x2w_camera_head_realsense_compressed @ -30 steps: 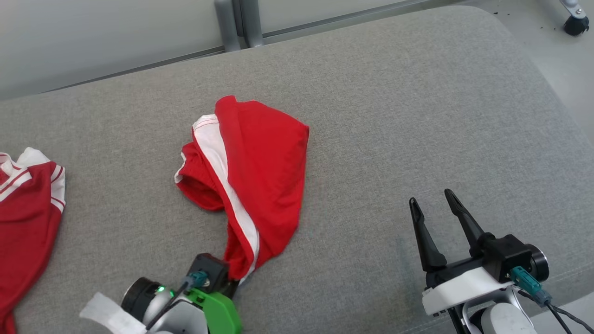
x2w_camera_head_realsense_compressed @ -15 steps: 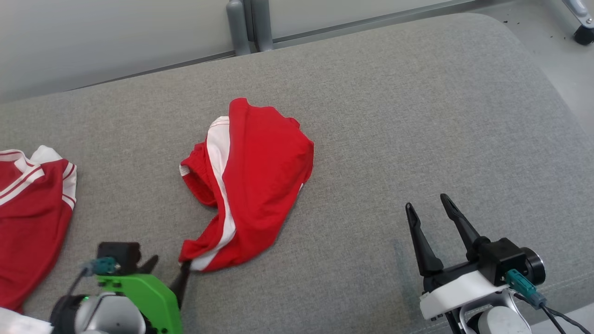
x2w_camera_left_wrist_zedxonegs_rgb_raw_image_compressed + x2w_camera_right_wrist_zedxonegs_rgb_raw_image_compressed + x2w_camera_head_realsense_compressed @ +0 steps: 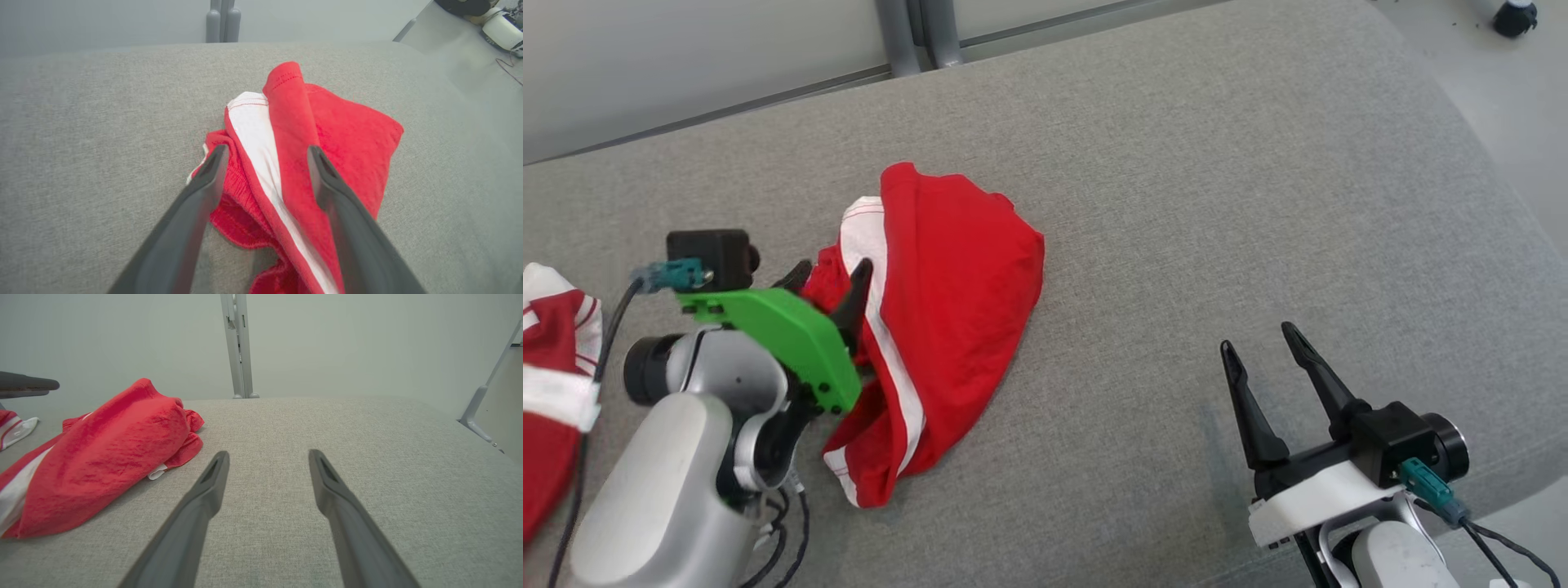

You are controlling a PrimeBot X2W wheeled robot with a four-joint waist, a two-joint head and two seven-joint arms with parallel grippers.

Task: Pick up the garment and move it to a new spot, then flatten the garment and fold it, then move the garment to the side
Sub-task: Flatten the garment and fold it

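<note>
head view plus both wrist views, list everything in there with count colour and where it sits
crumpled red cloth garment with a white stripe: one, red and white, middle of the cushion
second red and white striped garment: one, red and white, cushion's left edge, partly cut off
grey woven fabric cushion: one, grey, beneath both garments
grey metal upright posts: two, grey, side by side behind the cushion's far edge
black caster wheel: one, black, floor at far right
left end effector: one, dark fingers, green mount, open over the crumpled garment's left folds
right end effector: one, dark fingers, open over bare cushion
</note>
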